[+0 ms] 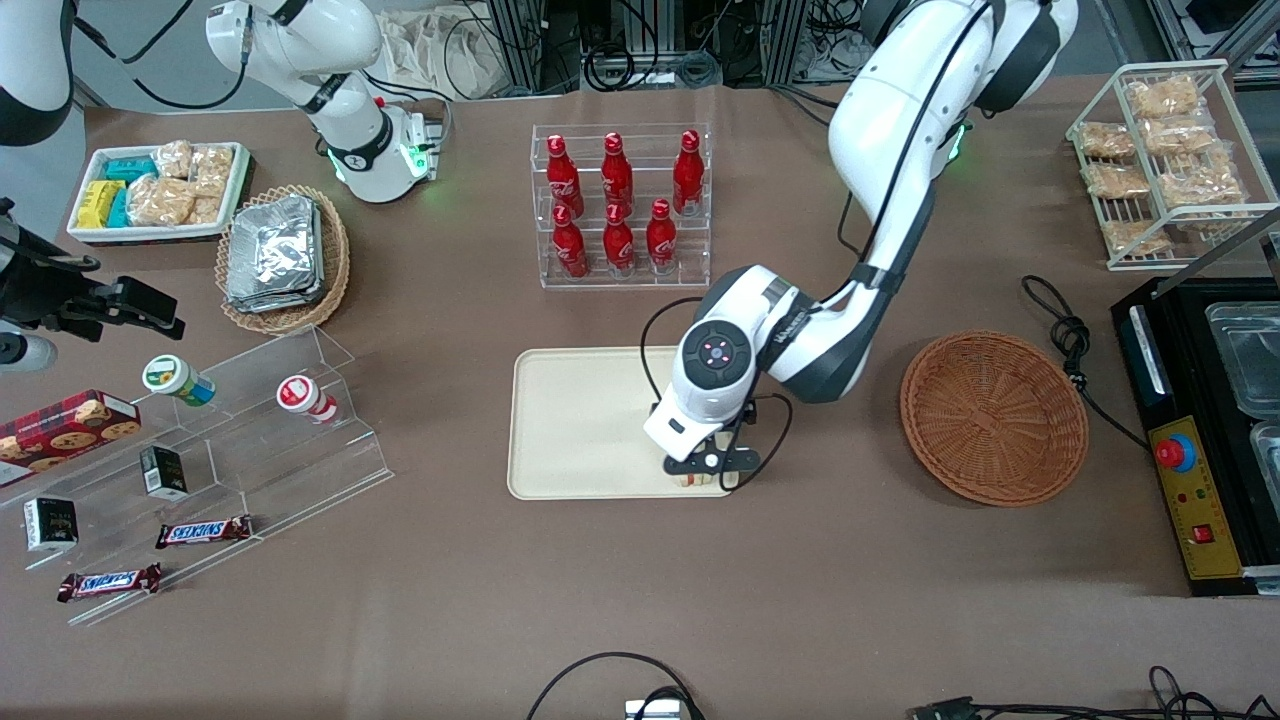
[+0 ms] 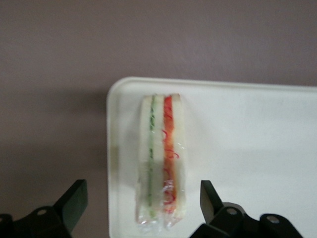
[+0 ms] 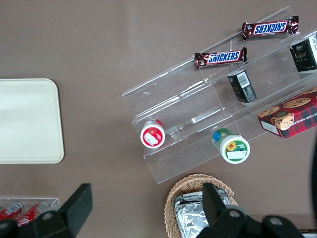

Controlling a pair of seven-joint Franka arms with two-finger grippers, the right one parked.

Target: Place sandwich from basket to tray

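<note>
Now the gripper [image 1: 703, 478] is hovering over the tray's [image 1: 570, 420] corner nearest the basket [image 1: 993, 417], its fingers [image 2: 73, 201] spread wide apart, straddling the sandwich [image 2: 162, 163], which is lying wrapped on the tray by its rim.

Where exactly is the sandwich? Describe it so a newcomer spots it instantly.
Find the cream tray in front of the rack of red bottles. The sandwich lies on the tray's corner nearest the front camera and the round brown basket, under the open gripper. It's the only item on the tray: plastic-wrapped white bread showing green and red filling stripes.
</note>
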